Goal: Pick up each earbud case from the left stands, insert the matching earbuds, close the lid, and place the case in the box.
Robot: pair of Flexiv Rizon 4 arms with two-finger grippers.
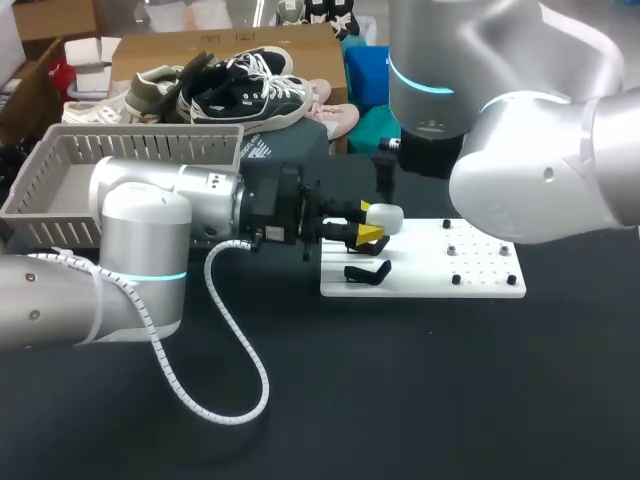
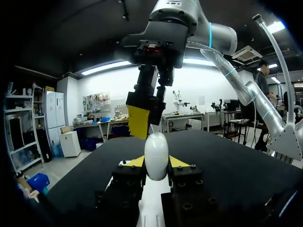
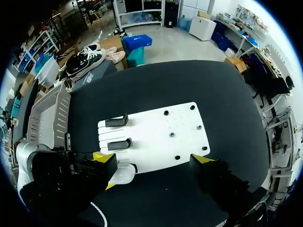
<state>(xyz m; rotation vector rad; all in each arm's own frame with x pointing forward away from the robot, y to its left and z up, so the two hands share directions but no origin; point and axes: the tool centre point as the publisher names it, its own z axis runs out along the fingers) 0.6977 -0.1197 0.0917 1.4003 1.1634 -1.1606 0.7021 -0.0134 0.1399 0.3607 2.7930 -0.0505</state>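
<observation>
Reaching in across the black tabletop (image 1: 400,400), the silver left arm (image 1: 140,215) is lying low and level, pointing at the flat white rectangular board (image 1: 430,270) studded with small dark pegs (image 1: 456,279). The left gripper (image 1: 368,222) is pinching the smooth white oval earbud case (image 1: 390,217) from both sides with its yellow tips. In the left wrist view the case is standing upright between those fingers, its lid shut. It is sitting over the end of the board nearest the grey slotted plastic basket (image 1: 60,180), at the corner where the black stands are fixed. I cannot tell whether it is resting on a stand or hanging free. Two curved black stands (image 3: 116,121) further along that same end of the board are standing bare. The bulky silver right arm (image 1: 540,170) is hanging above the board. The right gripper (image 3: 152,161) is looking straight down on the board with its jaws spread wide, gripping nothing. One of its yellow fingertips (image 2: 138,120) is hovering just above the case, and the other is poised a short way from it. The basket is sitting well away from the board, beyond the stand end. A white coiled cable (image 1: 235,370) is looping down from the left arm onto the table, on the basket side of the board.
</observation>
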